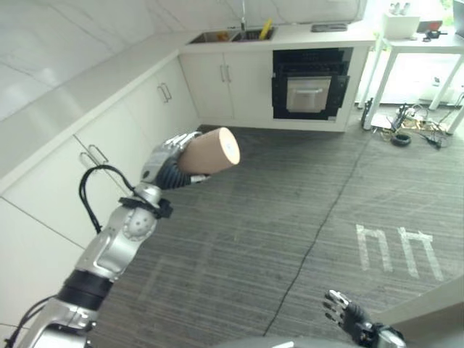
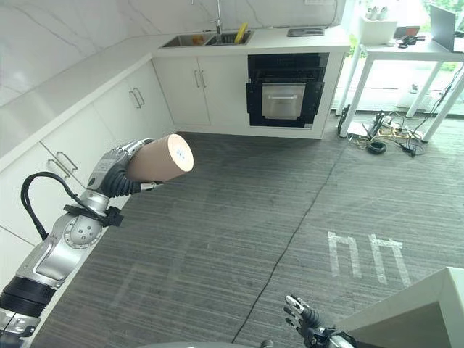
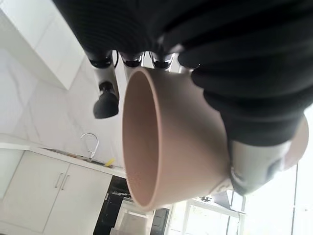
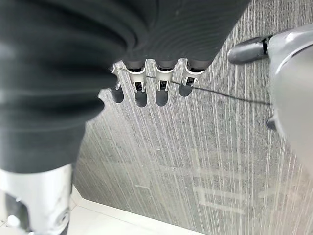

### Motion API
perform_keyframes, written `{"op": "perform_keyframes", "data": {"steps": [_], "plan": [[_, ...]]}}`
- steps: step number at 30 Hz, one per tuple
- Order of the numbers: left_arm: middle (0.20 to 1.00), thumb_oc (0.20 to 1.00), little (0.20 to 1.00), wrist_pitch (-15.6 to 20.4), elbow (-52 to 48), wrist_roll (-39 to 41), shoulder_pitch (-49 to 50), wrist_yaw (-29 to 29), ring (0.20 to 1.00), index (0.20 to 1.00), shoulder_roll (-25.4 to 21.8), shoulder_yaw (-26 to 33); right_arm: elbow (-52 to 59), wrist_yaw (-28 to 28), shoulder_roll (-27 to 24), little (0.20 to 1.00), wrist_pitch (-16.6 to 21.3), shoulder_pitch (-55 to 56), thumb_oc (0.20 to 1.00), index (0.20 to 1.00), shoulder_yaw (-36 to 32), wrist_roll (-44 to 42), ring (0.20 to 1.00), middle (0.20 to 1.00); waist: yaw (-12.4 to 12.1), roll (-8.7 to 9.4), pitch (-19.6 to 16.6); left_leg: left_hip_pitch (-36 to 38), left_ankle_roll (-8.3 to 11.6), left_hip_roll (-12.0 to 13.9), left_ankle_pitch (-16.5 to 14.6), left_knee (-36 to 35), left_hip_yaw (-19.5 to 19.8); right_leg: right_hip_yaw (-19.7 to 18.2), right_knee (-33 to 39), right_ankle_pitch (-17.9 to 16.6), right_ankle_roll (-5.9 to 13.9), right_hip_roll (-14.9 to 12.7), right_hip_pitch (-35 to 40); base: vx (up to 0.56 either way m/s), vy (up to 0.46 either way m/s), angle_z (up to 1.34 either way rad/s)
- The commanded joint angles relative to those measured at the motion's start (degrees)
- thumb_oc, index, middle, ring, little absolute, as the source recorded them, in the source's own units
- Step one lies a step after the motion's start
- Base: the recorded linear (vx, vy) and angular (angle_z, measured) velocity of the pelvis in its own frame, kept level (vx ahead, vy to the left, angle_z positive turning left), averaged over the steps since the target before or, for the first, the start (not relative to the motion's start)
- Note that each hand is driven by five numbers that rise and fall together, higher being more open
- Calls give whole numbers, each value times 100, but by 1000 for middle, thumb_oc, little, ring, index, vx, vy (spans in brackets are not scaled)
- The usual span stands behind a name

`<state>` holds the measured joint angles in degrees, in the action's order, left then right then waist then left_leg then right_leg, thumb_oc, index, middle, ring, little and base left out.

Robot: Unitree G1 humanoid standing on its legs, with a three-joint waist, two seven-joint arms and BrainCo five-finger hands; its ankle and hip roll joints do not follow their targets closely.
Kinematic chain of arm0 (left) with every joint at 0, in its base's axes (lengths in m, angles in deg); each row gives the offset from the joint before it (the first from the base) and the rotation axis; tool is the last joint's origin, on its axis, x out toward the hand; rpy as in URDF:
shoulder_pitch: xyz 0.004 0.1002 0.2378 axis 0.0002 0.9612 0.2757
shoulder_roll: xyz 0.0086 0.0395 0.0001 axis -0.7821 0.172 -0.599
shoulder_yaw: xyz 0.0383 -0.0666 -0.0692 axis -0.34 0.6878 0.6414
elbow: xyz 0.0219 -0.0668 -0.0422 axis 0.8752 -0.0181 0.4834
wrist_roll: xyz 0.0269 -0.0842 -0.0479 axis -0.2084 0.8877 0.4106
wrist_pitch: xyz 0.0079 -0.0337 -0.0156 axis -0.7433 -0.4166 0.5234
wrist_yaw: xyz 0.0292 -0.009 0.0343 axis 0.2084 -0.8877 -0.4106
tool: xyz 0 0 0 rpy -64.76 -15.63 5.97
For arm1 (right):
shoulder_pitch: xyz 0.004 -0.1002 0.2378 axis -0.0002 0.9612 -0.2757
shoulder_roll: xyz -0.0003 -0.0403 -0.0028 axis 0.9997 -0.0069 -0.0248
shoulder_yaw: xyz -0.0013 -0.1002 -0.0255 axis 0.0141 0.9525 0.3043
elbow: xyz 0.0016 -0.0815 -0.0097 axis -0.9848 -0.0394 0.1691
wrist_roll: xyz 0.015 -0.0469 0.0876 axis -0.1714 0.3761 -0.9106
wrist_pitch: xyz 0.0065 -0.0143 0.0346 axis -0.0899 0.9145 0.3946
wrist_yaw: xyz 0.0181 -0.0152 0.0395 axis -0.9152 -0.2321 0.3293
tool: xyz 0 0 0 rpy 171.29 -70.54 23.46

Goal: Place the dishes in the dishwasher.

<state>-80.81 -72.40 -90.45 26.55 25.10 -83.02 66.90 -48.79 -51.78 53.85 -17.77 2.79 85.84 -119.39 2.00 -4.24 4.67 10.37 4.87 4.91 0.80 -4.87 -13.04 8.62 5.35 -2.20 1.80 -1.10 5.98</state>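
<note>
One cup [image 1: 212,151] is the task's thing you have here, a beige one, and your left hand [image 1: 168,164] has it in the air above the grey floor [image 1: 290,188], at about 10 o'clock in the left eye view. The cup lies on its side with its flat base turned to 3 o'clock. In the left wrist view you see the fingers [image 3: 106,100] over the rim and the thumb [image 3: 254,161] against the wall of the cup, so the hand is closed around it. Your right hand [image 1: 346,310] hangs low at about 5 o'clock, well apart from the cup, with straight relaxed fingers [image 4: 141,95] and nothing in it. At 12 o'clock, far across the floor, stands the dark dishwasher [image 1: 311,82] under the white counter [image 1: 304,36], with the sink [image 1: 225,35] just beside it at 11 o'clock
</note>
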Motion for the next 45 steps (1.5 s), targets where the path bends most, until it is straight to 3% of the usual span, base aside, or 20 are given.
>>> {"op": "perform_keyframes", "data": {"steps": [1,4,6,9,12,14,18,21,22,23,27,30,32,35,37,38,41,43,44,45], "plan": [[200,200,200,-43,40,227,-719,-92,200,200,-137,126,343,30,100,1000,185,-149,1000,1000,118,-271,1000,1000,121,311,19,-465,-103,-165,-275,507,138,356,-493,654,364,-83,150,29,-121,0],[200,200,200,44,19,399,-605,-319,200,200,-210,255,489,138,53,1000,212,-182,1000,1000,152,-212,1000,1000,79,437,93,-829,-175,-183,-619,1602,261,142,-729,780,244,-79,134,68,-134,-8],[200,200,200,125,-66,376,-408,-347,200,200,-164,342,610,84,8,1000,185,-194,1000,1000,276,-26,1000,1000,-42,559,308,-1865,-264,-192,-336,3438,518,-36,-891,793,11,-14,194,154,-135,-49],[200,200,200,124,-64,330,-335,-214,200,200,-88,377,481,34,66,1000,203,-275,1000,1000,426,54,1000,1000,-162,374,406,-2072,-138,-181,369,2341,628,-129,-894,961,-40,265,405,355,103,-43],[200,200,200,79,-125,302,-273,-263,200,200,13,351,691,268,57,1000,180,-143,1000,1000,550,42,1000,1000,-235,293,449,-2334,72,100,1225,965,357,245,-789,1005,26,128,712,559,302,-63],[200,200,200,160,-58,291,-290,-272,200,200,22,341,740,285,5,1000,195,-59,1000,1000,519,0,1000,1000,-165,300,393,-2317,142,251,1021,891,-20,582,-1057,1260,121,-78,796,547,341,29],[200,200,200,152,-61,214,-273,-62,200,200,31,342,761,404,61,1000,64,-24,1000,1000,418,-151,1000,1000,-303,328,256,-2140,-141,-39,535,1102,67,498,-1674,1705,305,-186,1052,482,306,-11],[200,200,200,388,130,254,-531,22,200,200,-119,166,911,516,269,1000,182,163,1000,1000,299,-175,1000,1000,-282,483,105,-1830,-543,-600,131,1030,80,304,-2970,749,814,-390,861,520,358,-9],[200,200,200,443,211,410,-686,121,200,200,-301,105,1036,650,371,1000,207,237,1000,1000,264,-293,1000,1000,-285,503,89,-1703,-743,-796,-43,1007,121,247,-3908,125,1105,-442,537,498,376,54],[200,200,200,498,275,574,-678,149,200,200,-458,107,1058,678,490,1000,262,279,1000,1000,275,-174,1000,1000,-253,327,140,-1250,-918,-873,-123,711,180,282,-5061,-369,1120,-708,-397,419,291,49],[200,200,200,464,110,331,-399,43,200,200,-397,265,1317,652,394,1000,262,290,1000,1000,362,-182,1000,1000,77,213,430,-580,-899,-908,-263,516,496,378,-3723,-11,839,-374,-1346,294,-4,6],[200,200,200,461,-24,115,-286,-36,200,200,-277,328,1375,563,351,1000,270,314,1000,1000,277,-327,1000,1000,268,334,596,-207,-830,-910,-633,500,625,283,-1539,-554,942,-619,-1455,352,-226,55],[200,200,200,576,-39,119,-234,-2,200,200,-270,327,1244,486,426,1000,309,284,1000,1000,148,-501,1000,1000,319,323,667,30,-816,-808,-827,488,604,172,-1151,-811,1062,-805,-1647,337,-191,100],[200,200,200,716,-35,-61,-116,-50,200,200,-168,295,1123,502,479,1000,428,183,1000,1000,121,-516,1000,1000,296,339,593,104,-778,-690,-1062,823,567,179,-1176,-593,1035,-765,-1479,563,-377,71],[200,200,200,622,-73,-143,-38,-135,200,200,-20,232,1051,546,275,1000,363,52,1000,1000,273,-573,1000,1000,331,321,432,24,-534,-413,-899,1694,530,39,-1409,-26,613,-372,-1215,606,-443,9],[200,200,200,573,-164,-111,-3,-95,200,200,-14,284,1011,465,175,1000,370,3,1000,1000,343,-476,1000,1000,285,332,374,-226,-335,-248,-464,2398,525,49,-1347,150,427,-239,-991,426,-381,-51],[200,200,200,575,-281,303,100,160,200,200,-136,582,781,225,-54,1000,564,-14,1000,1000,352,-346,1000,1000,112,425,376,-1650,-139,137,179,5400,638,196,-1331,625,-117,-18,-365,493,-433,-99],[200,200,200,586,-212,327,27,246,200,200,-154,557,679,134,-76,1000,572,-106,1000,1000,365,-362,1000,1000,-19,408,463,-2052,-306,-275,102,4383,731,37,-1121,693,-124,133,44,604,-113,-117],[200,200,200,536,-217,363,1,212,200,200,-165,534,722,245,-14,1000,535,-155,1000,1000,424,-281,1000,1000,-84,342,487,-1901,-242,-451,268,2492,761,-67,-878,735,0,194,256,656,149,-137],[200,200,200,525,-229,315,25,184,200,200,-130,528,734,321,17,1000,519,-165,1000,1000,483,-296,1000,1000,-141,284,482,-1925,-176,-508,448,1703,969,-156,-823,749,64,214,321,676,246,-158]]}}
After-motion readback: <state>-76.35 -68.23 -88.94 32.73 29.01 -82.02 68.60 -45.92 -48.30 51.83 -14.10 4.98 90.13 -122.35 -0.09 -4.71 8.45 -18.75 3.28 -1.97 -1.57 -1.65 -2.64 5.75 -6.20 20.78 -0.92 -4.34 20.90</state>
